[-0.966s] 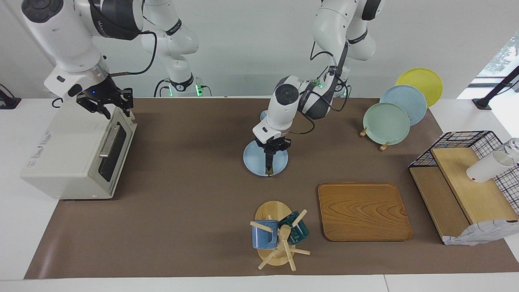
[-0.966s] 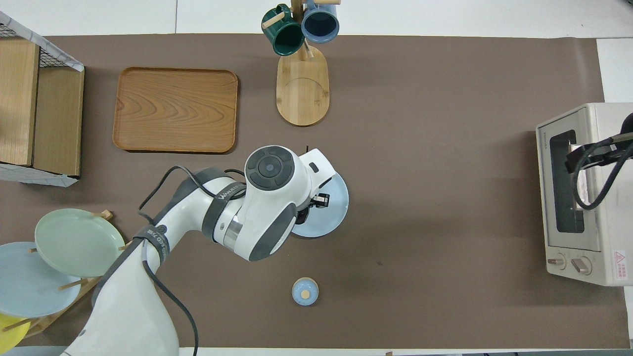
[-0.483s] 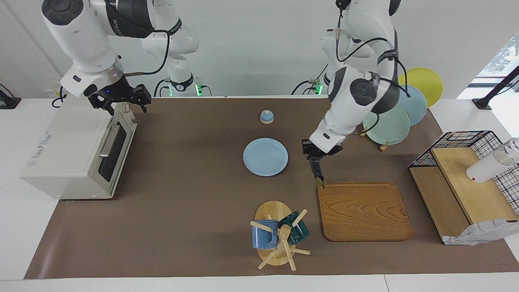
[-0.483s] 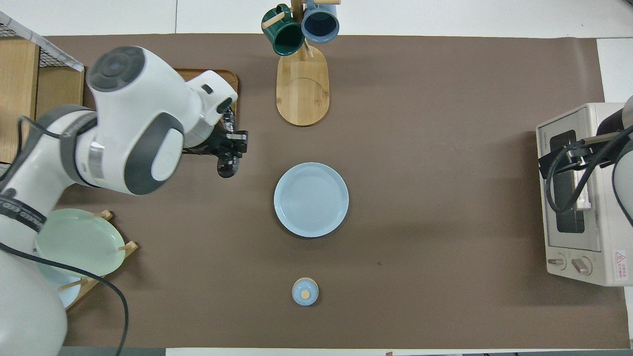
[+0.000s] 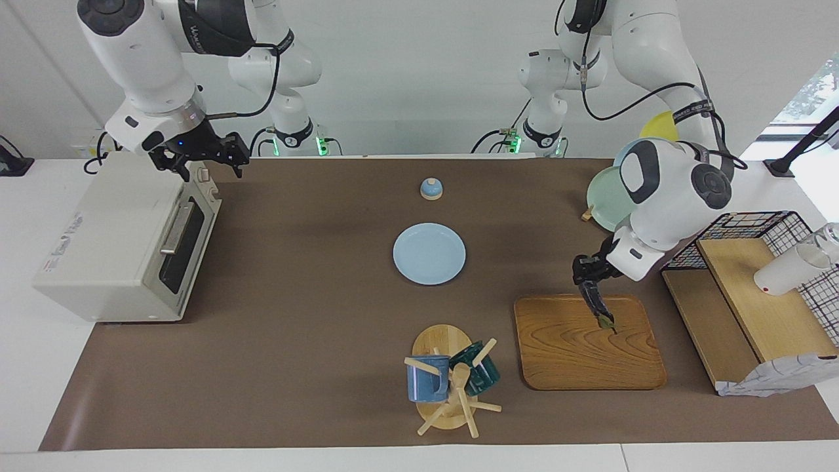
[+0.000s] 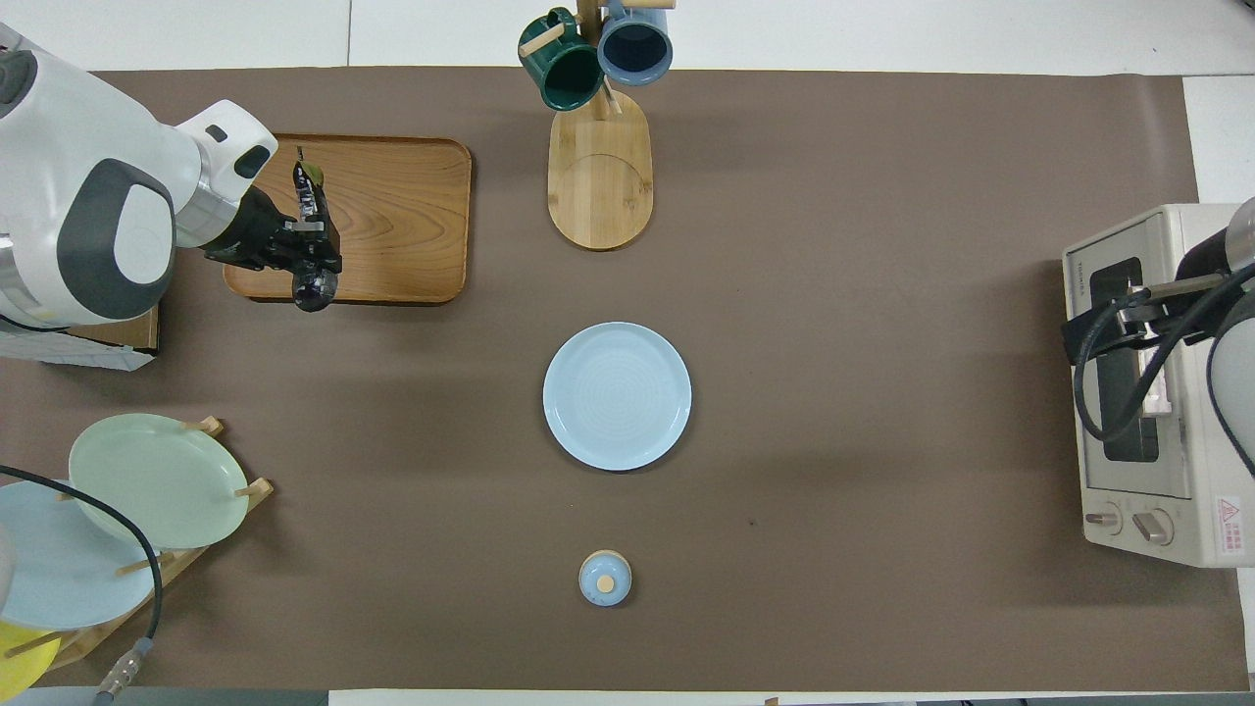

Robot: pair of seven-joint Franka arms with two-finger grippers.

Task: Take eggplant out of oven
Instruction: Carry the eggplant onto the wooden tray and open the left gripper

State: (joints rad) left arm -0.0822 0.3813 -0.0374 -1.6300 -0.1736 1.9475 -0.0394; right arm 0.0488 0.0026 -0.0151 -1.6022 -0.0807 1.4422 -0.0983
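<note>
You have the left gripper clamped on the eggplant over the wooden tray, held level for setting down, while the right gripper, fingers apart, waits above the oven.

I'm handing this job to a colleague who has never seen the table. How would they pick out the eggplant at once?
Find the wooden tray toward the left arm's end of the table, beside the wire rack. Over it hangs the left gripper, its jaws shut on the eggplant. It is the only slender, dark purple thing there, with a small greenish stem tip pointing sideways over the tray.
</note>
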